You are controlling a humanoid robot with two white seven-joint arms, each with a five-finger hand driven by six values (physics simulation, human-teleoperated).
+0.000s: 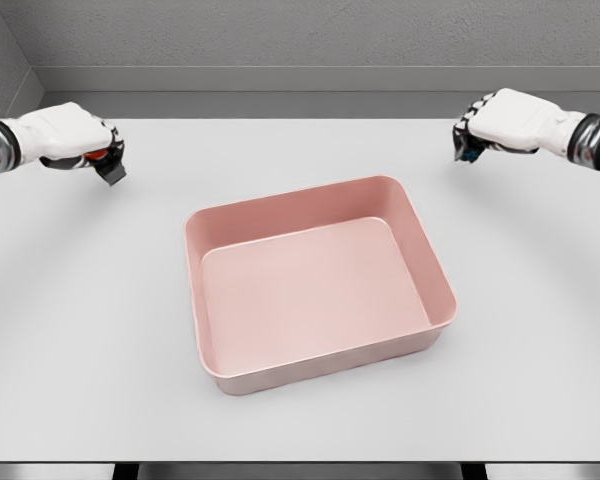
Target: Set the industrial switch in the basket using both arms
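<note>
White table [70, 330] before plain grey walls [280, 40].

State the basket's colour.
The basket is plain pale pink, with no pattern; it shows in the head view.

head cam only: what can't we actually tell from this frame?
- Left robot hand: something red and dark shows under its curled fingers, too small to identify.
- Right robot hand: a small dark item with a bluish tip at the fingers, too small to name.
- Both forearms are cut off by the side edges.
- Pink basket holds nothing visible.
</note>
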